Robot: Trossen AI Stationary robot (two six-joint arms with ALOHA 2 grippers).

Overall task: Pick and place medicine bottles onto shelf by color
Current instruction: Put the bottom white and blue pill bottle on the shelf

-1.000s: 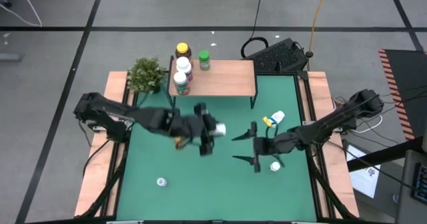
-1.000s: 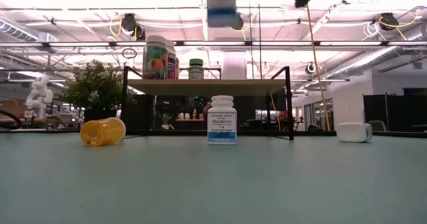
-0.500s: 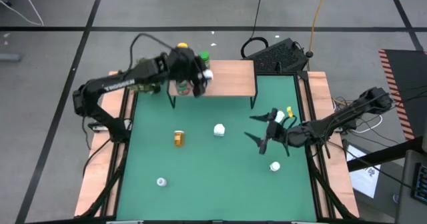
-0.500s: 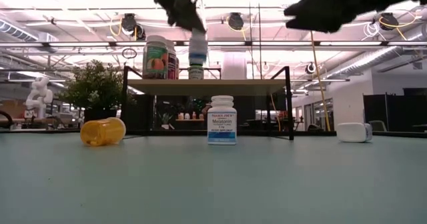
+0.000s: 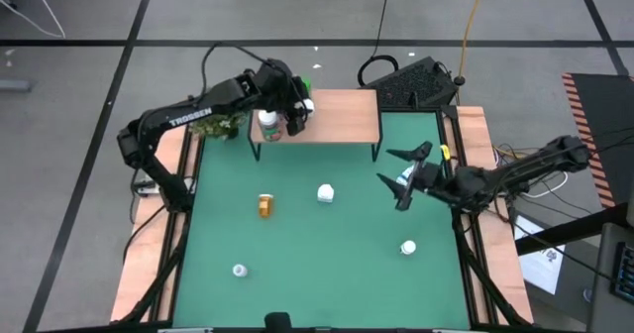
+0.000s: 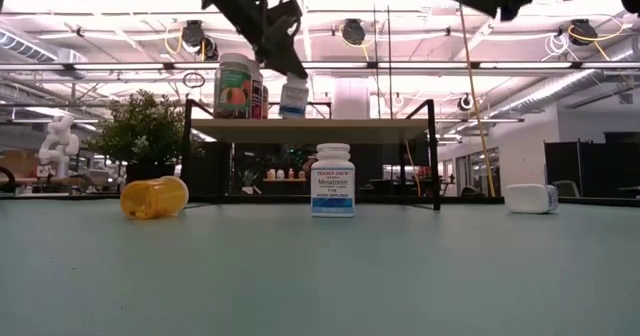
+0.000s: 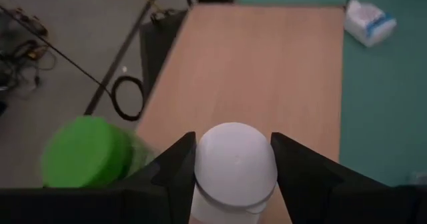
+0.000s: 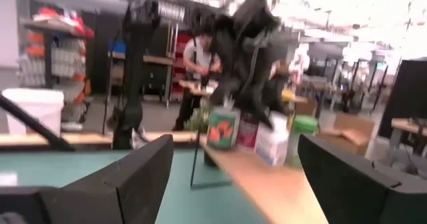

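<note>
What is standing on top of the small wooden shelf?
On the shelf, bottles crowd its left end: a peach-labelled one and a green-capped one. The left gripper holds a white bottle there. The arm covers others.

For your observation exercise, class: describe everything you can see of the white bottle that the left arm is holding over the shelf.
The white bottle is a small pill bottle with a rounded white cap and a blue band on its label, plastic by its look. The left tool is shut on it, one finger on each side just below the cap. It hangs slightly tilted at the shelf near the left end of its light wood top, beside the green-capped bottle and the other bottles standing there. Whether its base touches the wood cannot be told.
</note>
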